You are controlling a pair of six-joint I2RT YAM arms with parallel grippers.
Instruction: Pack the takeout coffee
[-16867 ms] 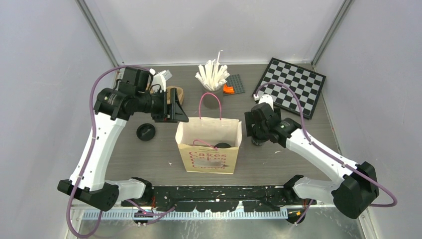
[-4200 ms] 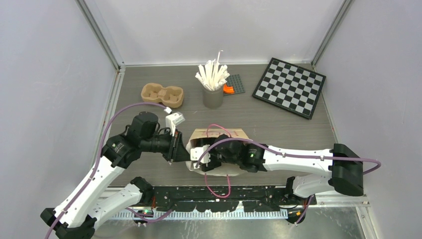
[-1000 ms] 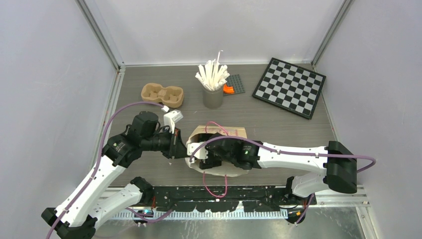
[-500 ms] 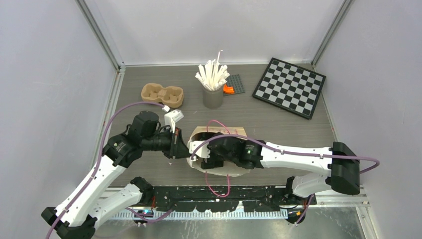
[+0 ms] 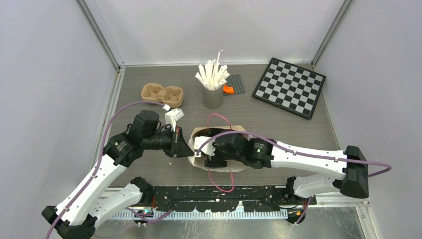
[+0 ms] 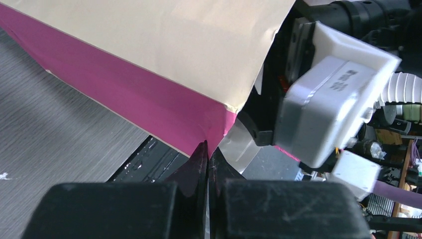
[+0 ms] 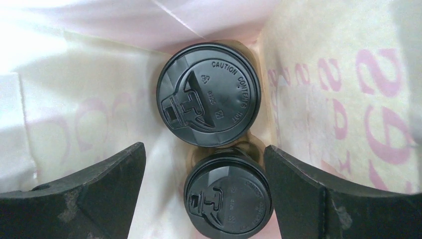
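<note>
2 small dark paper cups [image 7: 209, 93] with round black plastic lids stand side by side inside the cream paper bag [image 7: 348, 99] with pink lettering; the right gripper [image 7: 204, 148] hangs above them, jaws wide, empty; the left gripper [image 6: 208, 155] pinches the bag's pink-sided corner.

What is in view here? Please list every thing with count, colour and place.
paper bag: one, tan with pink print, table middle
coffee cups: two, black lids, upright inside the bag
cup tray: one, tan, far left
grey cup: one, holds white sticks, far middle
chessboard: one, black and white, far right
studded plate: one, dark grey, behind the grey cup
orange piece: one, beside that plate
left end effector: one, black, shut on the bag's edge
right end effector: one, black, open above the cups
</note>
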